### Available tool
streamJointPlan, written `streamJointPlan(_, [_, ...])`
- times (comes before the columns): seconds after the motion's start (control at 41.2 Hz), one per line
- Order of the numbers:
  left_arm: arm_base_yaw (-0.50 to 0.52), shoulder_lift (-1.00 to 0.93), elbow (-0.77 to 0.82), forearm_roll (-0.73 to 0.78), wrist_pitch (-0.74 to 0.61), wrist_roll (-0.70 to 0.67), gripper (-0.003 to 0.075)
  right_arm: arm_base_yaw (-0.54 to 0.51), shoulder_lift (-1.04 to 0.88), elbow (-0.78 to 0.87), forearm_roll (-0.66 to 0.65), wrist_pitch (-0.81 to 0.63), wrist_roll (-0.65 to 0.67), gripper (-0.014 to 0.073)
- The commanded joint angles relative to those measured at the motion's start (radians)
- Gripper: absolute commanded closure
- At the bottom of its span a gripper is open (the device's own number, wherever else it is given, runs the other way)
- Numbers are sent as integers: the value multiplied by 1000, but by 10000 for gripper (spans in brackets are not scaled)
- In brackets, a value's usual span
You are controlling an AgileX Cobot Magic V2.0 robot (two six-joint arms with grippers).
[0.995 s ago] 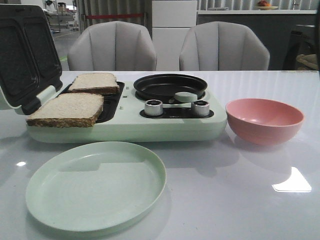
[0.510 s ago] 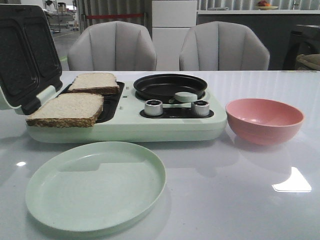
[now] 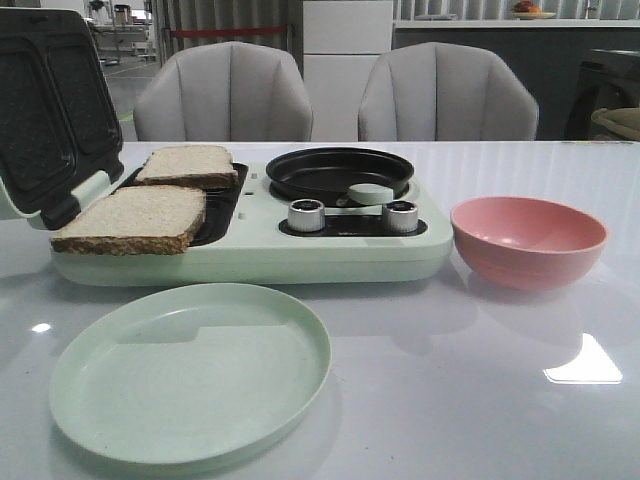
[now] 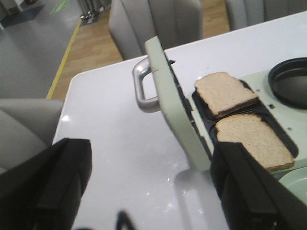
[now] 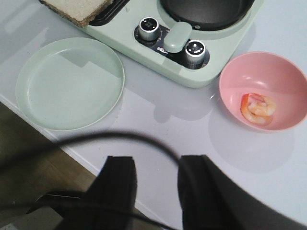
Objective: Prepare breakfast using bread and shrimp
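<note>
Two bread slices lie on the open sandwich press of the pale green breakfast maker (image 3: 250,255): the near slice (image 3: 132,218) and the far slice (image 3: 188,164); both also show in the left wrist view (image 4: 254,141) (image 4: 224,92). The shrimp (image 5: 258,108) lies in the pink bowl (image 5: 268,81), which stands right of the maker (image 3: 528,238). My left gripper (image 4: 151,191) is open and empty above the table left of the raised lid (image 4: 175,103). My right gripper (image 5: 156,189) is open and empty over the table's front edge. Neither gripper shows in the front view.
An empty pale green plate (image 3: 190,370) sits in front of the maker. A black frying pan (image 3: 340,172) and two knobs (image 3: 306,215) are on the maker's right half. Two grey chairs (image 3: 225,95) stand behind the table.
</note>
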Motion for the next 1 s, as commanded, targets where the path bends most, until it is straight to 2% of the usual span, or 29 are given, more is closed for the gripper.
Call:
streamJointPlan(0.0, [-5,60,-74,54,26,-18,156,-1,-3,-27,1,-69,0,251])
streamJointPlan(0.34, [-1,264,-162,43,113,3,156,-1,-3,-27,1,-69,0,251])
streamJointPlan(0.461, [64,308,-187,0,113,14,156,-1,-3,-27,1,-69,0,251])
streamJointPlan(0.631, [266,327,-193,-176,75,146,156,-1,-3,-27,1,-69,0,251])
streamJointPlan(0.85, [610,331,-193,-601,-3,475,156,-1,-3,-27,1,-69,0,251])
streamJointPlan(0.971, [750,331,-193,-735,-59,508,156,-1,-3,-27,1,-69,0,251])
